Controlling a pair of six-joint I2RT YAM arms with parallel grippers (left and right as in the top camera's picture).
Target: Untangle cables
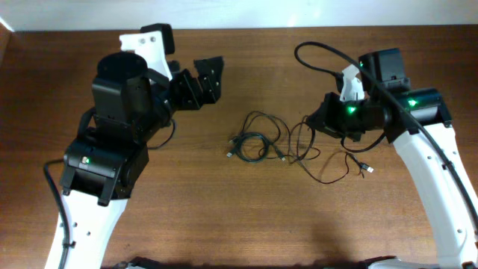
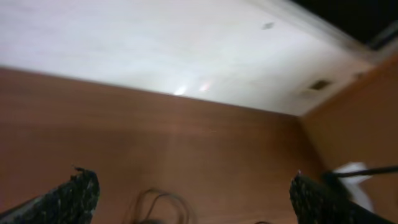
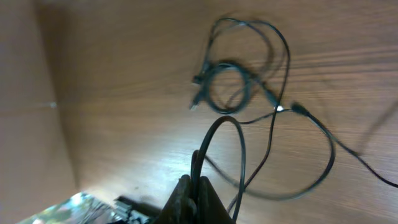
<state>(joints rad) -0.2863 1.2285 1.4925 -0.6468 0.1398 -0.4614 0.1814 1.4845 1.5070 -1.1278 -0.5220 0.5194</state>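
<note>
You have the thin black cables [image 1: 252, 137] lying mid-table on the brown wooden table [image 1: 224, 217]: knotted coil at centre, loose strands trailing toward 3 and 4 o'clock. Your left gripper [image 1: 205, 81] sits at 10 o'clock from the coil, apart from it. Your right gripper [image 1: 312, 127] sits at 3 o'clock, above the table, shut on a strand.
</note>
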